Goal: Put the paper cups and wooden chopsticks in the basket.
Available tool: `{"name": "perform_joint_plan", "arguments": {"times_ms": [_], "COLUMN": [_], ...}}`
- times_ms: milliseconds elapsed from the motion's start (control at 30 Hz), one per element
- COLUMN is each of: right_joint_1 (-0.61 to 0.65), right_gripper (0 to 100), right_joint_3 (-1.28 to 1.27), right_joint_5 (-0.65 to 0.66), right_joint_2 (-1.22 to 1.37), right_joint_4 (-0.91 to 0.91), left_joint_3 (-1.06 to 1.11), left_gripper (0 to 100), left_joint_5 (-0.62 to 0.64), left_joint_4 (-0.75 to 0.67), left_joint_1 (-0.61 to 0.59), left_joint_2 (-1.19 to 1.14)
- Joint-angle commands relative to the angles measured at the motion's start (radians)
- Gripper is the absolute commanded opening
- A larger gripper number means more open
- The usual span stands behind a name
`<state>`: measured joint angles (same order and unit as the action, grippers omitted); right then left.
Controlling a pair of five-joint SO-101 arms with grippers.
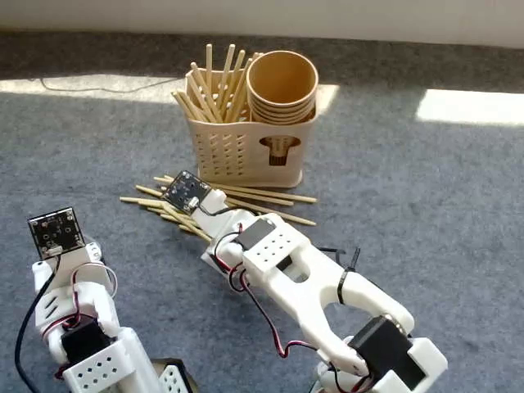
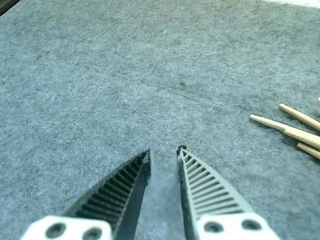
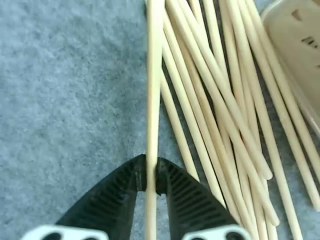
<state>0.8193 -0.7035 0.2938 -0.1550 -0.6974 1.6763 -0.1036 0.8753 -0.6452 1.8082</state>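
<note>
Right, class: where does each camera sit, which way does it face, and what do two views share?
High view: fixed above, looking down at basket, cups, chopsticks; left arm, right arm show.
Left wrist view: on left arm, facing carpet; open left gripper shows.
Right wrist view: on right arm, facing chopsticks; right gripper shut on one chopstick.
All three share chopsticks.

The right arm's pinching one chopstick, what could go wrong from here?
The right gripper holds the chopstick only by its fingers' tips, so it may swivel or slip. It touches the pile, so lifting could drag neighbours. The basket is crowded on its chopstick side, so it may snag going in.
</note>
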Motion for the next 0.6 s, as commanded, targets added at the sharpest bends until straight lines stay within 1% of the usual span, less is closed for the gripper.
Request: {"name": "perform_joint_plan", "arguments": {"times_ms": [0,200,333,400,567], "right_joint_1": [-0.012,-0.01,-0.01,-0.01,-0.01], "right_gripper": [1.1,1.3,6.4,6.5,0.5], "right_joint_3": [0.008,0.013,0.015,0.016,0.047], "right_joint_5": [0.003,0.006,0.003,0.006,0.008], "right_joint_2": [-0.022,0.088,0.097,0.096,0.096], "right_joint_4": [-0.007,-0.013,-0.064,-0.087,-0.091], "left_joint_3": [0.019,0.019,0.019,0.019,0.019], "left_gripper": [9,9,9,9,9], "left_joint_5": [-0.008,-0.008,-0.008,-0.008,-0.008], "left_joint_4": [-0.018,-0.018,-0.018,-0.018,-0.018], "left_joint_1": [0.018,0.018,0.018,0.018,0.018], "left_joint_2": [0.002,0.002,0.002,0.002,0.002]}}
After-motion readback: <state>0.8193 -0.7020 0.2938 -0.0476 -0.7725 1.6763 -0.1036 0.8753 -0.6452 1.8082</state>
